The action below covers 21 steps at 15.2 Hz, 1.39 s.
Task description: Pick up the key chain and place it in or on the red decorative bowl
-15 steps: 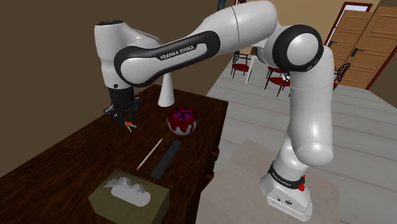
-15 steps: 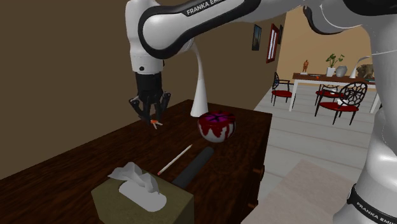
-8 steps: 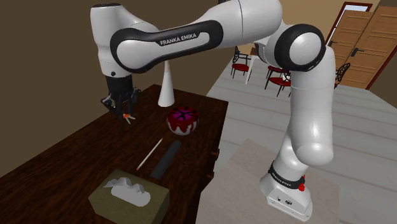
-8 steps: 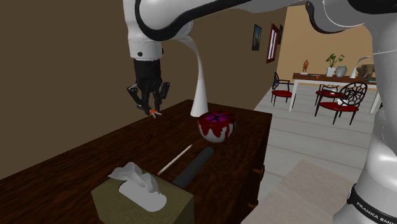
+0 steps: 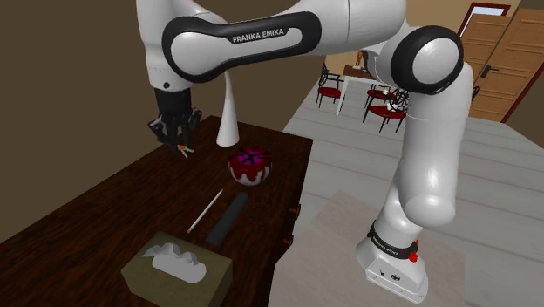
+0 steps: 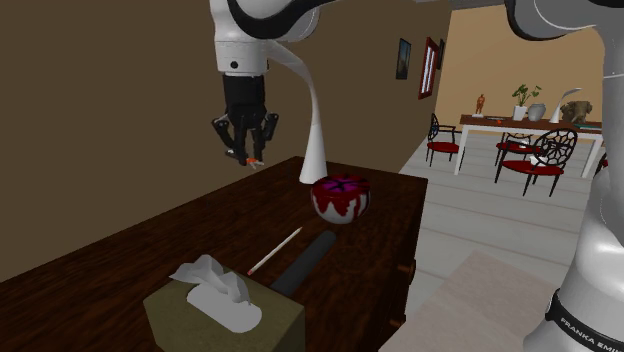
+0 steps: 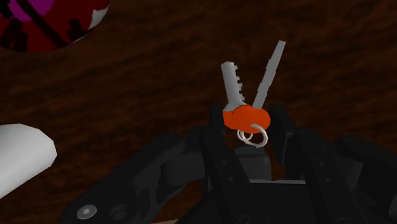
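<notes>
My black gripper point(image 5: 178, 139) point(image 6: 249, 152) hangs above the dark wooden table point(image 5: 105, 209), shut on the key chain point(image 7: 247, 118): an orange fob with a small ring and two grey keys point(image 7: 233, 83) pointing away from the fingers. In the shoulder view the key chain point(image 5: 182, 150) dangles under the fingertips, and it shows in the second exterior view too point(image 6: 253, 163). The red and white decorative bowl point(image 5: 249, 166) point(image 6: 340, 197) point(image 7: 51, 22) stands on the table, to the shoulder view's right of the gripper and lower.
A tall white cone-shaped vase point(image 5: 228, 118) point(image 6: 315, 140) stands behind the bowl. A thin pale stick point(image 5: 205, 211), a black bar point(image 5: 227, 218) and a tissue box point(image 5: 177, 270) lie nearer the camera. Chairs point(image 6: 445, 140) stand in the room beyond.
The gripper has risen with the key chain and shifted toward the shoulder view's right, closer to the vase and bowl. Nothing on the table moved.
</notes>
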Available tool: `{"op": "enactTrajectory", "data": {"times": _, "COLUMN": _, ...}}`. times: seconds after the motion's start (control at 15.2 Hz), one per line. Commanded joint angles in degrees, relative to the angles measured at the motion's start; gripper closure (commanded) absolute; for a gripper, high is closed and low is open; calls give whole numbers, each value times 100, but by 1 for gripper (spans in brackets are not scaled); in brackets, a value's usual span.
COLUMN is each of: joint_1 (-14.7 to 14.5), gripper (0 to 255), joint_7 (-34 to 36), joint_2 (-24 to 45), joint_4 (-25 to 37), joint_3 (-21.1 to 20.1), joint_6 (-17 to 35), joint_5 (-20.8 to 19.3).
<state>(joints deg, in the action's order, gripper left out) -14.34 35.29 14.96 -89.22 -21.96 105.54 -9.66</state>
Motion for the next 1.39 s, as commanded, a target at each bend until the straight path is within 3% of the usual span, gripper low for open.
{"op": "enactTrajectory", "data": {"times": 0.0, "joint_1": 202, "gripper": 255, "joint_7": -201, "joint_2": -482, "joint_4": -613, "joint_3": 27, "joint_6": 177, "joint_5": 187}}
{"op": "enactTrajectory", "data": {"times": 0.4, "joint_1": 622, "gripper": 255, "joint_7": -962, "joint_2": -1734, "joint_4": -2057, "joint_3": 283, "joint_6": 505, "joint_5": 688}}
{"op": "enactTrajectory", "data": {"times": 0.99, "joint_1": 958, "gripper": 255, "joint_7": -2163, "joint_2": -3320, "joint_4": -3657, "joint_3": 971, "joint_6": 604, "joint_5": 1079}}
{"op": "enactTrajectory", "data": {"times": 1.32, "joint_1": 964, "gripper": 255, "joint_7": -2197, "joint_2": -3333, "joint_4": -3980, "joint_3": 993, "joint_6": 913, "joint_5": 1079}}
